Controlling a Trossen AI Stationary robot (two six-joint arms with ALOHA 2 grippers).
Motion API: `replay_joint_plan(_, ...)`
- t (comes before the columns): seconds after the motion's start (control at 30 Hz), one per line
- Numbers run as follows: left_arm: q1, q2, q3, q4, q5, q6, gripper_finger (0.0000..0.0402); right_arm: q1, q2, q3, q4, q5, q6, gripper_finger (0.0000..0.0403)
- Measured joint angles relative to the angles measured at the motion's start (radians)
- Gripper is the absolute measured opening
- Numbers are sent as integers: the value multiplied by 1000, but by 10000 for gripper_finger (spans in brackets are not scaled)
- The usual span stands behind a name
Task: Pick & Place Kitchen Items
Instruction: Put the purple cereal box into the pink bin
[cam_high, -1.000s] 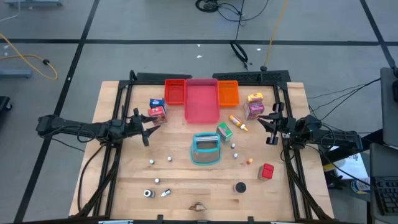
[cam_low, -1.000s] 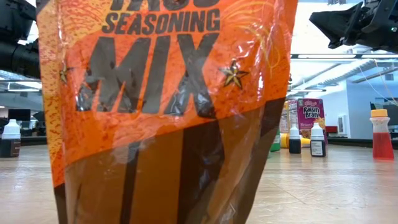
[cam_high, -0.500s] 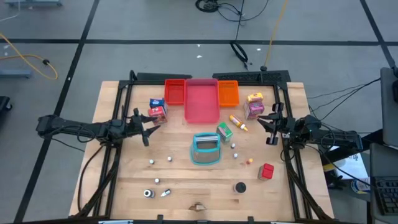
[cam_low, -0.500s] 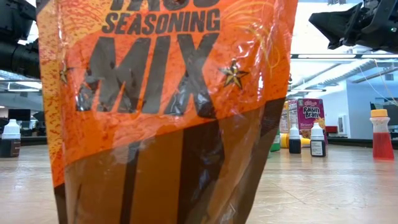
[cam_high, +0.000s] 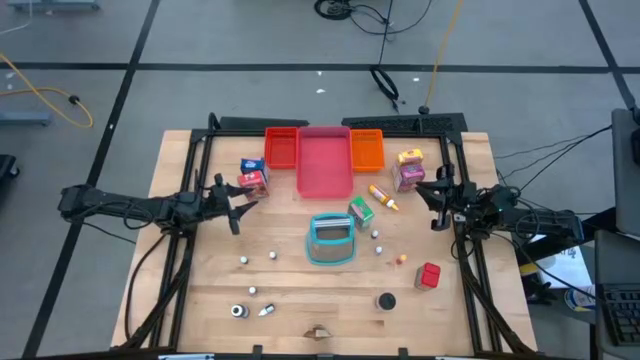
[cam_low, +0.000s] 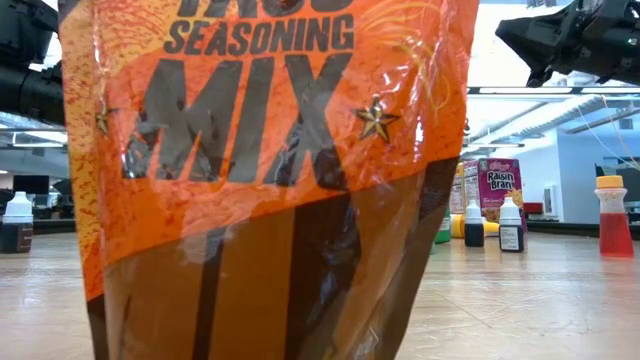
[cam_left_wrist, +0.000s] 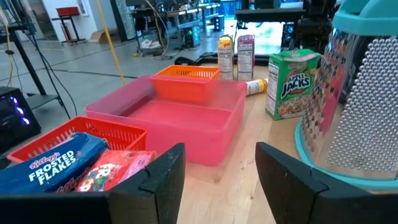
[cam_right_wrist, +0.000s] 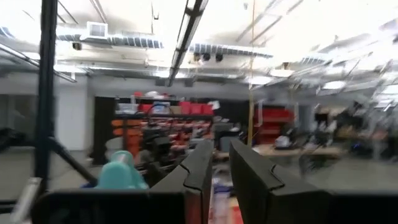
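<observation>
The kitchen items lie scattered on the wooden table: a blue and a red carton, yellow-pink cartons, a green carton, an orange bottle, a red cube, small balls and caps. My left gripper hovers open at the table's left, close to the blue and red cartons, nothing between its fingers. My right gripper hovers at the table's right, near the yellow-pink cartons. It is tipped upward, fingers almost together and empty.
A red tray, a pink tray and an orange tray stand at the far middle. A teal grater-like basket stands mid-table. An orange seasoning pouch at the near edge blocks most of the low view.
My right gripper has rolled a little about the line it points along, without leaving its place. Nothing on the table has moved.
</observation>
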Motion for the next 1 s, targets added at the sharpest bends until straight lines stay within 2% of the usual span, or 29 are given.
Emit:
replay_joint_plan(0.13, 0, 0, 0, 7, 0, -1, 198, 0, 0, 0, 23, 80, -63, 47)
replay_joint_plan(0.3, 0, 0, 0, 9, 0, -2, 198, 0, 34, 0, 77, 87, -48, 47)
replay_joint_plan(0.37, 0, 0, 0, 11, 0, -1, 198, -2, 81, 19, 87, 108, -19, 47)
replay_joint_plan(0.5, 0, 0, 0, 58, 0, -2, 198, -13, 237, 81, -83, 261, -13, 47)
replay_joint_plan(0.6, 0, 0, 0, 91, 0, -23, 198, -21, 346, 130, -102, 298, -17, 54)
replay_joint_plan(0.73, 0, 0, 0, 106, 0, -34, 198, -20, 452, 209, -170, 303, -64, 88)
replay_joint_plan(0.87, 0, 0, 0, 109, 0, -35, 198, -21, 504, 290, -299, 374, -65, 138)
replay_joint_plan(1.0, 0, 0, 0, 109, 1, -59, 198, -19, 509, 339, -340, 457, -67, 191)
